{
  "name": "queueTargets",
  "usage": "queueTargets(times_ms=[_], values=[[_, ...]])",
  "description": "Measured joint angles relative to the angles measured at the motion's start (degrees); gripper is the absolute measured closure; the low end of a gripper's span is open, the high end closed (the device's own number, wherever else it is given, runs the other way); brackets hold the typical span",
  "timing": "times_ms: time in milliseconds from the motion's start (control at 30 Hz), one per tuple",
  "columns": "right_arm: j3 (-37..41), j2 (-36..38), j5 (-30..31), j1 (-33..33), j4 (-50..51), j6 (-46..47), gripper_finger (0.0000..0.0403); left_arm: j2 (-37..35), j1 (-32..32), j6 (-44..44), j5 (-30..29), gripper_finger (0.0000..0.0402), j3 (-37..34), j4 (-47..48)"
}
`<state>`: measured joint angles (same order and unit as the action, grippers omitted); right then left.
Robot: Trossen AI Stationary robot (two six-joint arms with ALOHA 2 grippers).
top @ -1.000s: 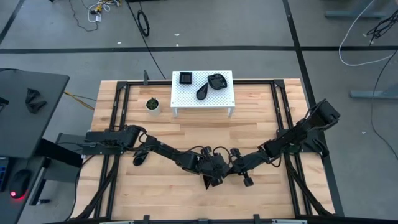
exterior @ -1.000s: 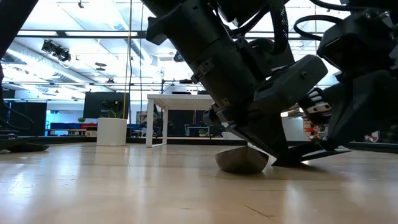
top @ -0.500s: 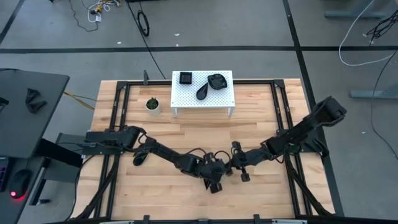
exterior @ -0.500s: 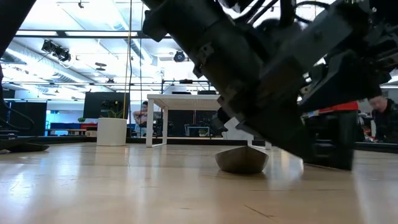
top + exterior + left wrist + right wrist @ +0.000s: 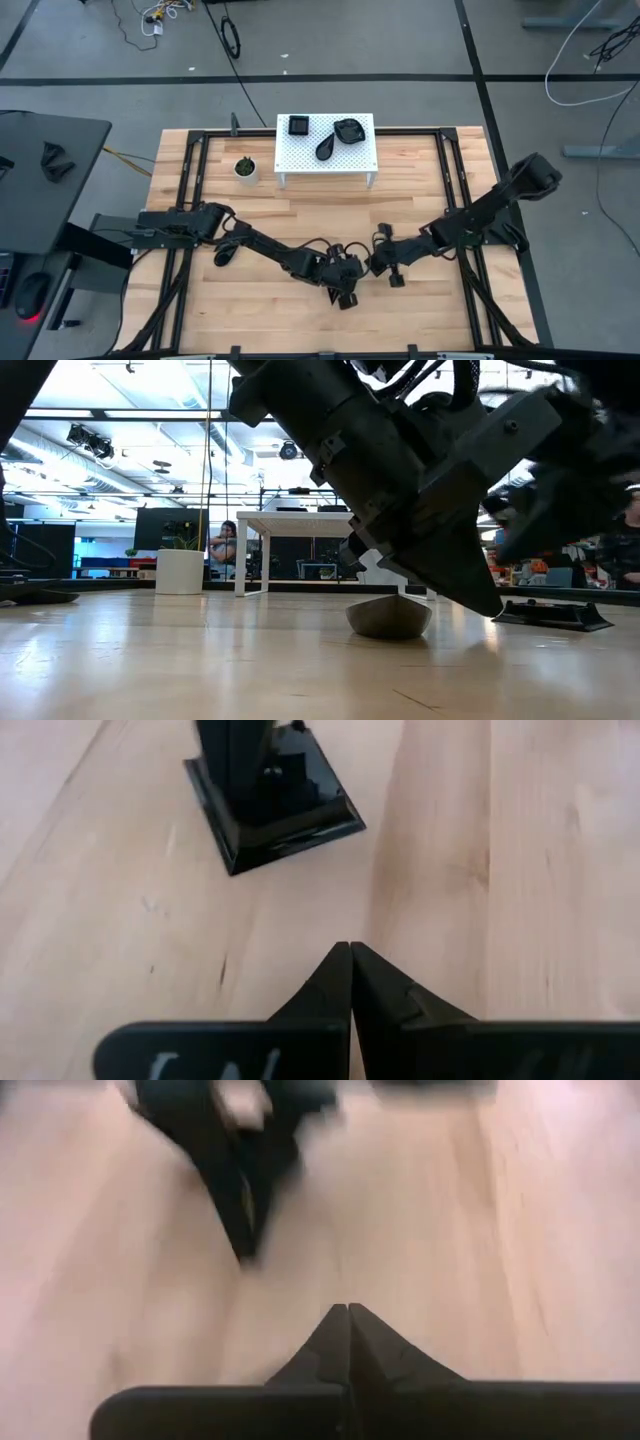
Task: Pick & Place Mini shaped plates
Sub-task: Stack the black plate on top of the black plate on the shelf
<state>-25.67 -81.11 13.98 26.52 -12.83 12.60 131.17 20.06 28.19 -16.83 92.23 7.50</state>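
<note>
Square plate point(image 5: 272, 805) on bare wood, ahead of my left gripper point(image 5: 350, 965), in upper left of left wrist frame, one corner toward me. My fingers pressed together, holding nothing. Right gripper point(image 5: 349, 1325) likewise closed, empty. In high view both my grippers meet at lower centre point(image 5: 345, 280). Three more plates on white stand point(image 5: 300, 155), top centre. Left arm looks nearer.

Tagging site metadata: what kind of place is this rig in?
Probably an open robotics lab or workshop: grey concrete floor with loose cables, a black-framed wooden workbench, and a large hall with white tables and ceiling lights behind.
</note>
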Motion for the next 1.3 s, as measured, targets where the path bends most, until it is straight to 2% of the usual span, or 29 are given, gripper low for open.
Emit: queueTargets(times_ms=[133, 200, 267, 367, 500, 700, 900, 1167, 1300], values=[[0.0, 7.1, 6.4, 1.8, 21.5, 11.5, 0.0401, 0.0, -1.1, 1.2, -0.1, 0.0397, 0.0, 0.0], [0.1, 9.5, 6.2, 2.7, 29.2, 19.5, 0.0401, 0.0, -1.9, 1.2, 1.1, 0.0397, 0.0, -0.2], [1.5, 10.2, 4.1, 3.8, 30.8, 24.8, 0.0401, 0.0, -2.7, 1.1, 2.8, 0.0397, 0.0, -0.3], [5.7, 9.1, 3.3, 6.0, 22.6, 26.6, 0.0401, 0.0, -3.8, 0.6, 4.5, 0.0397, 0.0, -1.0], [10.2, 6.4, 5.0, 7.8, 8.2, 29.8, 0.0401, 0.7, -5.1, -1.3, 3.5, 0.0397, 0.0, -4.7], [10.7, 1.1, 5.4, 8.4, -1.6, 30.5, 0.0401, 4.0, -7.2, -1.6, 7.2, 0.0397, 0.0, -9.2], [10.1, -0.4, 6.3, 8.5, -2.7, 32.0, 0.0401, 5.0, -7.2, -1.5, 6.6, 0.0397, 0.0, -9.1], [9.8, 7.8, 2.6, 8.6, -3.2, 32.1, 0.0401, 5.3, -6.3, -1.6, 3.5, 0.0397, 0.0, -9.8], [9.7, 10.0, 5.6, 8.0, -7.6, 28.7, 0.0401, 5.5, -6.6, -1.8, 1.8, 0.0397, -0.1, -13.9]])
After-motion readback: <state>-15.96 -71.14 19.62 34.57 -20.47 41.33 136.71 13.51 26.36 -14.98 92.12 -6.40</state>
